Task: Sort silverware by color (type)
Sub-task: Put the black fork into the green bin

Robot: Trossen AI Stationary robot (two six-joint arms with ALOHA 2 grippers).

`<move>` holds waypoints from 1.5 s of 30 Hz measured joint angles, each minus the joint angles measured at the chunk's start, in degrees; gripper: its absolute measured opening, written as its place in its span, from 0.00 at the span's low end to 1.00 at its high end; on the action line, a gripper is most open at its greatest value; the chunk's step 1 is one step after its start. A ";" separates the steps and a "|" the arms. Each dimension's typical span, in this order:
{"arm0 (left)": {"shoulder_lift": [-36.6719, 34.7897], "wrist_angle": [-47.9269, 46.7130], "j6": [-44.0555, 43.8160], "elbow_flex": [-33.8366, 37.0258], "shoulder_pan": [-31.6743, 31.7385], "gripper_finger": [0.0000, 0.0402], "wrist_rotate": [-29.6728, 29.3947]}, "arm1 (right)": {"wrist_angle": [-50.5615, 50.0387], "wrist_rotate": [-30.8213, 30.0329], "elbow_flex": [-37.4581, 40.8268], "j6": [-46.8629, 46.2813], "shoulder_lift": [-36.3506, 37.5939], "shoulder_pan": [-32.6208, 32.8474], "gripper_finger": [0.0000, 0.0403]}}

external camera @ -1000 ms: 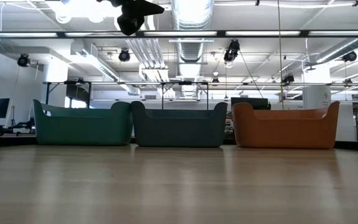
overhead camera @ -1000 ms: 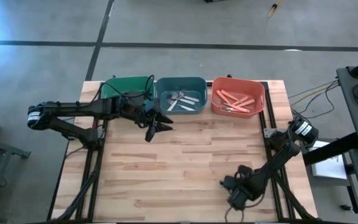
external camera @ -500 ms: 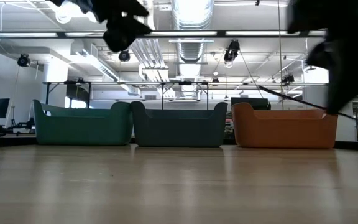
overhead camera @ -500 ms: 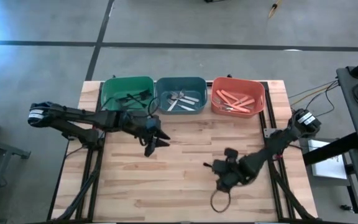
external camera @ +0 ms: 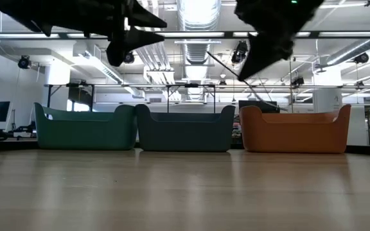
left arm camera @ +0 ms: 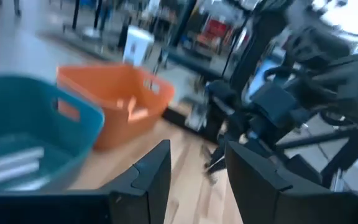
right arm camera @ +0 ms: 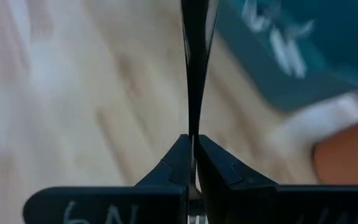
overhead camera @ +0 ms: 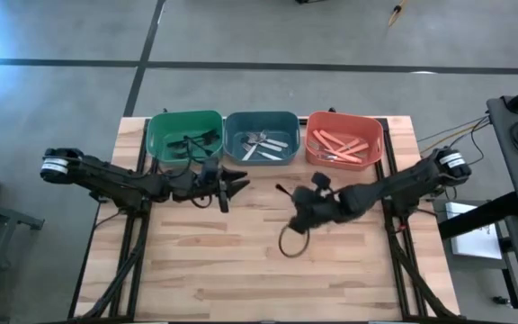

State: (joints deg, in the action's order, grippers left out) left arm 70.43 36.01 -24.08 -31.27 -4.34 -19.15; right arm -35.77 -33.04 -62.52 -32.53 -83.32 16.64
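Wooden table (overhead camera: 241,261) carries three bins along its far edge: green bin (overhead camera: 183,131) holding black utensils (overhead camera: 190,142), teal bin (overhead camera: 261,136) holding silver utensils (overhead camera: 263,144), orange bin (overhead camera: 343,137) holding orange-pink-handled utensils (overhead camera: 342,144). Left gripper (overhead camera: 237,183) hangs just in front of the teal bin, fingers spread, holding nothing. Right gripper (overhead camera: 281,192) hangs in front of the gap between the teal and orange bins, fingers pinched on a thin black utensil (right arm camera: 196,56).

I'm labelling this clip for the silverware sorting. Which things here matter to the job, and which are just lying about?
Job: black utensil clamped in right gripper; open left gripper; green bin, blue bin, orange bin, holding sorted silverware.
Lying about: black cable loop; floor wires beside the table.
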 joint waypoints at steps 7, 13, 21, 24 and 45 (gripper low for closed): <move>0.47 2.87 2.63 -1.31 0.05 0.34 0.58 | 16.32 -1.59 -0.01 12.15 1.11 -7.21 0.02; 1.01 -3.12 3.12 -5.74 0.11 0.34 -2.09 | 27.92 -1.00 -0.09 21.47 1.09 -10.72 0.02; 0.98 -5.11 15.02 -10.07 0.16 0.34 -11.51 | 35.83 -0.89 -0.09 30.88 1.02 -11.43 0.02; 0.98 -5.14 16.51 -10.37 0.27 0.34 -11.84 | 38.20 -1.01 -0.09 32.27 1.02 -11.59 0.02; 8.89 -2.73 19.14 -18.65 0.27 0.32 -12.42 | 44.91 -1.00 -0.09 37.22 0.91 -11.82 0.02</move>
State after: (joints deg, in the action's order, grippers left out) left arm 79.32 33.28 -4.94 -49.93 -4.08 -31.57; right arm 9.15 -34.04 -62.61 4.69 -82.41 4.82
